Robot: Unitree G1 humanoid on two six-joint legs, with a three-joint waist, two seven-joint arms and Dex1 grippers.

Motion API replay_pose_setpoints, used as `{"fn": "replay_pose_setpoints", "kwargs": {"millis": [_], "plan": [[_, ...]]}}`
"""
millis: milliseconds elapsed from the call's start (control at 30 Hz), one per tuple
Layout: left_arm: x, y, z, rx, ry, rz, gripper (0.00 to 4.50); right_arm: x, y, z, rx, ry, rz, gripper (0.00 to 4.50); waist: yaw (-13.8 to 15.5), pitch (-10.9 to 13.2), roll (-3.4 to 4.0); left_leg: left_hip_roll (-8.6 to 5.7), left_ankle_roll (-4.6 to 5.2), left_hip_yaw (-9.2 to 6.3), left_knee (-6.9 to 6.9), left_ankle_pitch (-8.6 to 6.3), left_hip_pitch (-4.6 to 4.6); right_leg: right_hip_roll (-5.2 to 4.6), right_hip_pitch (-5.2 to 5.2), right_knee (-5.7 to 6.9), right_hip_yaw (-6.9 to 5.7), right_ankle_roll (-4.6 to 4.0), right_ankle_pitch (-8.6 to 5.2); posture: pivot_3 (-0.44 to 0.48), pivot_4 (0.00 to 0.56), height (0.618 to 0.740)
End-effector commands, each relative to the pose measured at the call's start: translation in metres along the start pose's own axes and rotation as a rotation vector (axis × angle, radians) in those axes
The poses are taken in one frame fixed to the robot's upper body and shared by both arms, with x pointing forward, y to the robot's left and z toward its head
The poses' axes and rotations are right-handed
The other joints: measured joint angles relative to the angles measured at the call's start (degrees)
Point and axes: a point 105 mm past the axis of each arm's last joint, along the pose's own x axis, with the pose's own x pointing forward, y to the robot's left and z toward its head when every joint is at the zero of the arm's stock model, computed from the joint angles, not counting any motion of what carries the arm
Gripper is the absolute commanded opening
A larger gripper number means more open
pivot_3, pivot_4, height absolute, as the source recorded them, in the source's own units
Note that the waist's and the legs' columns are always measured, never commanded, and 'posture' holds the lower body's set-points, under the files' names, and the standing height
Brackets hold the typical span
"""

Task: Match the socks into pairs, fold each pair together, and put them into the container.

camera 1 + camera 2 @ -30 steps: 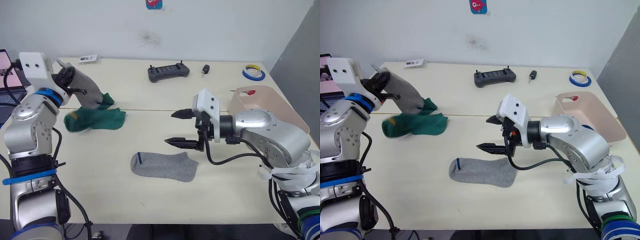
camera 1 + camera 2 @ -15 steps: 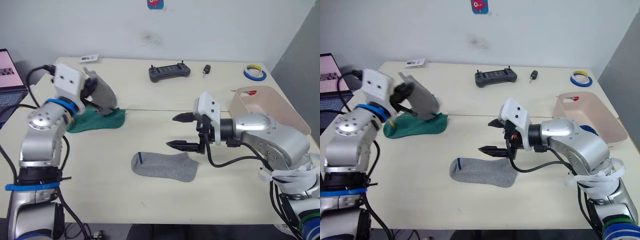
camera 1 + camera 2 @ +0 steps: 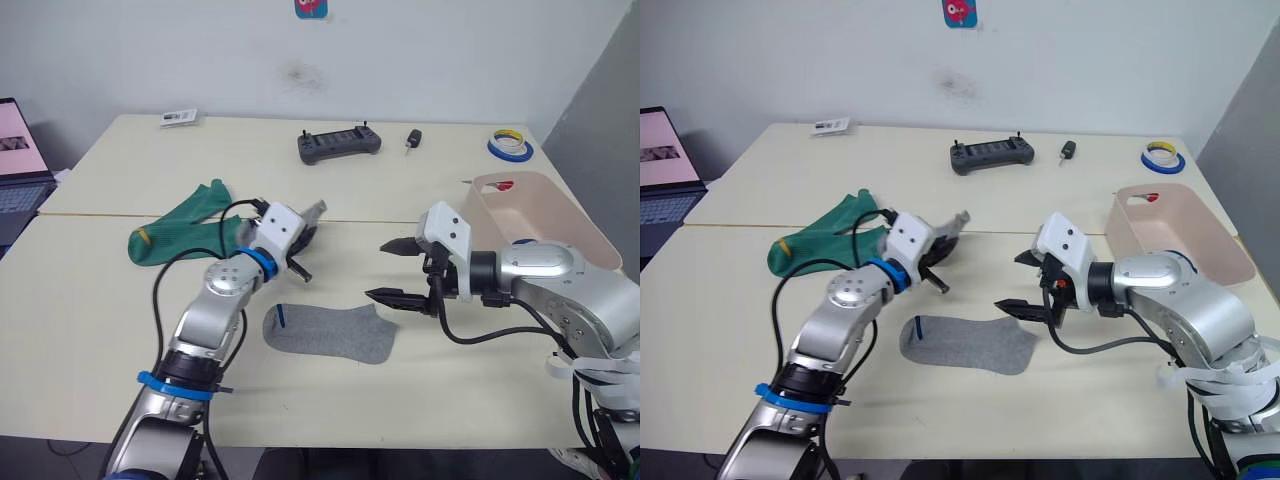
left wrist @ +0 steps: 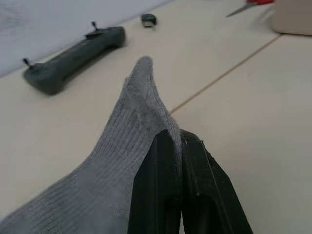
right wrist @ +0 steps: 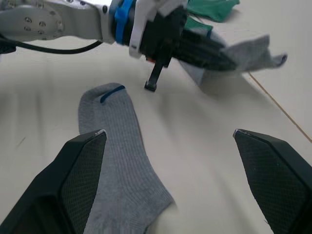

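Your left gripper (image 4: 181,146) is clamped on a grey sock (image 4: 122,146), held above the table (image 3: 120,330) just right of the green socks (image 3: 185,228). Your right gripper (image 3: 398,270) hangs spread wide, empty, just right of the second grey sock (image 3: 330,333) lying flat. You have the container (image 3: 545,215) at far right.

head stereo: high, facing down-forward | wrists: close, low | shared: grey sock (image 3: 330,334)
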Motion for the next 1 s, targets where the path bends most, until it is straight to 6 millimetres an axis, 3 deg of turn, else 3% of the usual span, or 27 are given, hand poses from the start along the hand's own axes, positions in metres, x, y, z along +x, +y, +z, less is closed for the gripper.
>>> {"fn": "replay_pose_setpoints", "kwargs": {"millis": [33,133,167,267,433,567,667,800,1000], "plan": [[0.009,-0.009,0.009,0.028,-0.038,-0.024,0.02,-0.008,-0.001,0.008,-0.034,-0.021,-0.034,4.5,-0.1,0.0,0.0,0.0,0.0,-0.01,0.0,0.0,0.0,0.01,0.0,0.01,0.0,0.0,0.0,0.0,0.15,0.74],[0.011,-0.02,0.009,-0.055,-0.048,-0.088,0.02,-0.009,-0.001,0.006,-0.031,-0.018,-0.046,4.5,0.0,0.0,0.0,0.0,0.0,-0.03,0.0,0.0,0.01,0.0,0.01,0.04,-0.01,0.0,0.0,0.0,0.15,0.74],[0.01,-0.021,0.009,-0.059,-0.051,-0.094,0.22,-0.009,-0.001,0.006,-0.03,-0.018,-0.05,4.5,0.0,0.0,0.0,-0.01,0.0,-0.02,0.01,0.01,0.0,0.0,0.02,0.03,-0.02,0.0,0.0,0.0,0.15,0.74],[0.008,-0.023,0.013,-0.064,-0.057,-0.118,0.9,-0.009,-0.001,0.006,-0.028,-0.018,-0.056,4.5,0.0,0.0,0.0,-0.01,-0.01,-0.01,0.0,0.01,0.0,0.0,0.02,0.0,-0.01,0.0,0.0,0.0,0.15,0.74],[-0.007,-0.014,0.028,-0.06,-0.074,-0.131,2.47,-0.009,-0.002,0.005,-0.026,-0.019,-0.069,4.5,-0.1,0.0,0.0,-0.01,-0.02,-0.02,0.01,0.01,0.0,0.0,0.02,0.01,0.0,0.0,0.0,0.0,0.15,0.74],[-0.03,0.016,0.046,-0.103,-0.094,-0.083,3.68,-0.008,-0.005,0.004,-0.02,-0.025,-0.093,4.5,-0.2,0.0,0.02,0.02,-0.03,-0.03,-0.01,0.02,0.02,0.0,0.02,0.02,-0.01,0.0,0.0,0.0,0.15,0.74],[-0.042,0.043,0.046,-0.204,-0.075,-0.024,4.47,-0.007,-0.006,0.003,-0.009,-0.035,-0.11,4.5,-0.1,0.0,0.02,0.02,-0.02,-0.05,0.0,0.02,0.02,0.01,0.02,0.03,-0.03,0.01,0.0,0.0,0.15,0.74],[-0.049,0.087,0.021,-0.233,0.003,0.151,4.47,-0.002,-0.007,0.003,0.011,-0.063,-0.135,4.5,-0.1,0.0,0.01,-0.01,-0.03,-0.05,0.0,0.02,0.03,0.0,0.04,0.01,-0.03,0.01,-0.01,0.0,0.15,0.74],[-0.034,0.089,-0.017,-0.415,0.108,0.198,4.47,0.007,-0.004,0.01,0.017,-0.099,-0.136,4.5,0.1,0.0,0.01,-0.03,-0.1,-0.05,0.02,0.06,-0.02,-0.03,0.03,-0.04,-0.05,0.01,-0.01,0.0,0.15,0.74]]}}
